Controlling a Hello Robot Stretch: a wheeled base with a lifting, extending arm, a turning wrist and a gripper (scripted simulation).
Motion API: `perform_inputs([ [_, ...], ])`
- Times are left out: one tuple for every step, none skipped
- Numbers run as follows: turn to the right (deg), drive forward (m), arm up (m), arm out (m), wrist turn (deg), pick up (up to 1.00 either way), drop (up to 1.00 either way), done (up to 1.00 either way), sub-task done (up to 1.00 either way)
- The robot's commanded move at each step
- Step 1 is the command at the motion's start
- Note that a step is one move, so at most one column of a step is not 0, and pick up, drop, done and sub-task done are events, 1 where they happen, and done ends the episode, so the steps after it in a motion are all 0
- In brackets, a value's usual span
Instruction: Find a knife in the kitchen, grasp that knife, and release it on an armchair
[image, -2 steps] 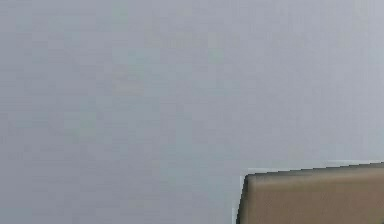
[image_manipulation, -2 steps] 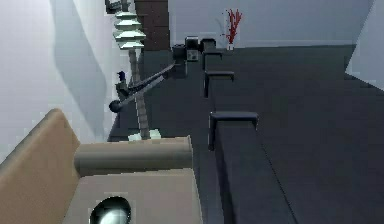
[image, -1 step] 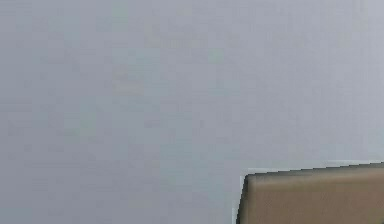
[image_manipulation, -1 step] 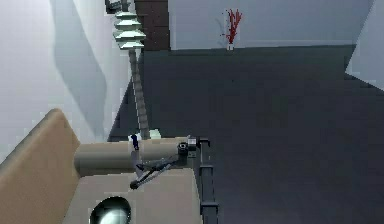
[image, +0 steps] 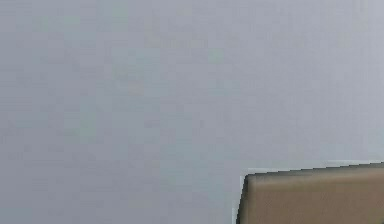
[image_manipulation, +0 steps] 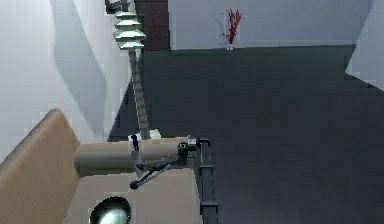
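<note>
Thin dark fingers (image_manipulation: 152, 173) against a smooth tan armchair (image_manipulation: 38, 172), its armrest (image_manipulation: 105, 157) cylindrical

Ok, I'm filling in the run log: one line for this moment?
base: facing wall | end effector: at armchair | holding: cannot tell | nearby: floor lamp

Armchair (image_manipulation: 35, 175): smooth, matt tan upholstery. Floor (image_manipulation: 290, 120): dark, matt finish. Rounded object (image_manipulation: 112, 212): glossy, with a metal-like sheen.
</note>
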Motion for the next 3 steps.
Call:
perform_inputs([
  [0.0, 0.0, 0.0, 0.0, 0.0, 0.0, 1.0, 0.0, 0.0],
  [0.0, 0.0, 0.1, 0.0, 0.0, 0.0, 0.0, 0.0, 0.0],
  [0.0, 0.0, 0.0, -0.08, 0.0, 0.0, 0.0, 0.0, 0.0],
])
